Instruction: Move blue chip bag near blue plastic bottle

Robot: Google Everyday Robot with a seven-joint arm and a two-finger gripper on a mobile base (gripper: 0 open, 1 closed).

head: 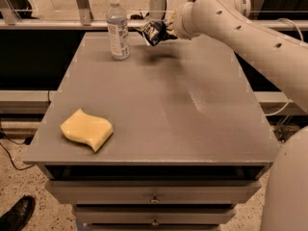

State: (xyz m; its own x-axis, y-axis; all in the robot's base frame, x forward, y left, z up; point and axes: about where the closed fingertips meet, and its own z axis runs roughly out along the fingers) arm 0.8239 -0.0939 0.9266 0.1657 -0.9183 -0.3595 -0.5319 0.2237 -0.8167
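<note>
The blue plastic bottle (117, 27), clear with a white cap and pale label, stands upright at the far left of the grey table (154, 114). My gripper (166, 31) is shut on the blue chip bag (154, 32), a dark crinkly foil bag, and holds it above the table's far edge, a short way to the right of the bottle. The bag hangs out to the left of the gripper and casts a shadow on the table below. The white arm reaches in from the right.
A yellow wavy sponge (87, 129) lies near the front left corner of the table. Drawers (154, 196) sit under the tabletop. A railing runs behind the table. A black shoe (17, 214) is on the floor at lower left.
</note>
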